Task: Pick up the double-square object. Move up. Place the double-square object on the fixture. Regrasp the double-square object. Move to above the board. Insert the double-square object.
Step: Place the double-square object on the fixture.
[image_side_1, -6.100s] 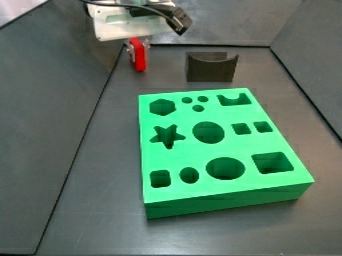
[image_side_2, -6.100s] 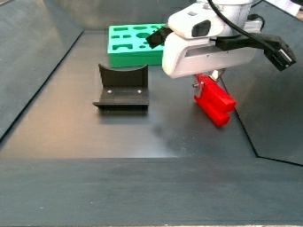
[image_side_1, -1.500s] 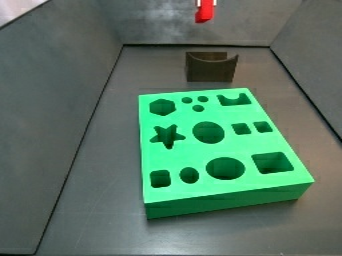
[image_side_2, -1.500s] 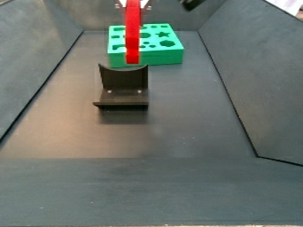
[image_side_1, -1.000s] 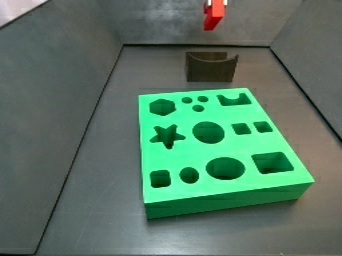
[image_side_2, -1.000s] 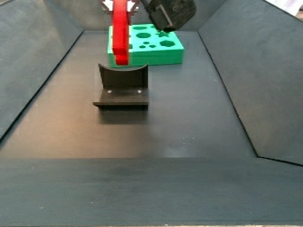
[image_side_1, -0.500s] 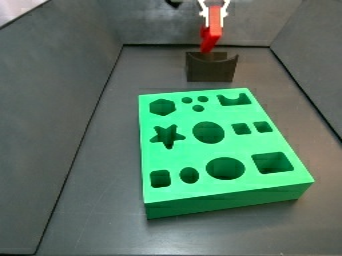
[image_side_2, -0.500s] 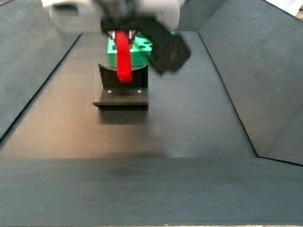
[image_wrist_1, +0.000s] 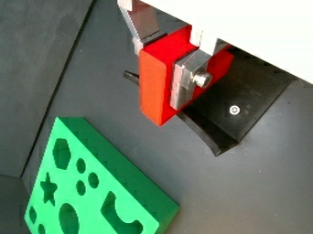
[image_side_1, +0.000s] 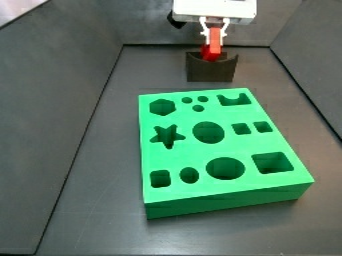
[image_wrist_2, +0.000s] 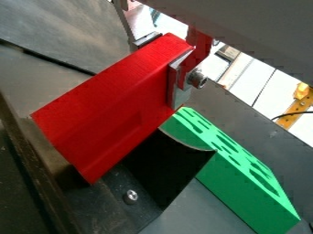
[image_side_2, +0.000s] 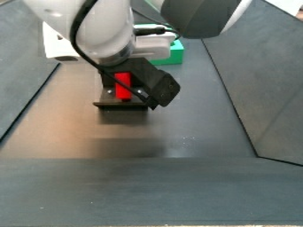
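The double-square object, a small bright red elongated plastic block (image_side_1: 209, 47), is held at a slant with its lower end down in the notch of the fixture, a small dark grey block with a curved notch in its top (image_side_1: 210, 68). In a side view the red block (image_side_2: 123, 84) is seen low against the fixture's upright wall, above its dark base plate (image_side_2: 119, 105); whether it rests on the fixture cannot be told.

The gripper (image_side_1: 211, 32) is closed on the upper part of the double-square object, directly above the fixture. In a wrist view a flat silver finger plate (image_wrist_1: 193, 75) is pressed against the side of the red block (image_wrist_1: 160, 82), with the black fixture (image_wrist_1: 244, 105) just behind. In the wrist view taken from the block's side, the finger plate (image_wrist_2: 186, 66) clamps the long red face (image_wrist_2: 113, 109), and the dark notch of the fixture (image_wrist_2: 166, 179) lies beneath it.

The board, a large bright green thick slab with star, hexagon, round and square cut-outs (image_side_1: 218, 150), lies at 6 o'clock from the fixture in a side view, well apart from it. From the opposite side only a green corner (image_side_2: 175, 50) shows, at 1 o'clock of the fixture, behind the white and grey robot arm (image_side_2: 95, 31).
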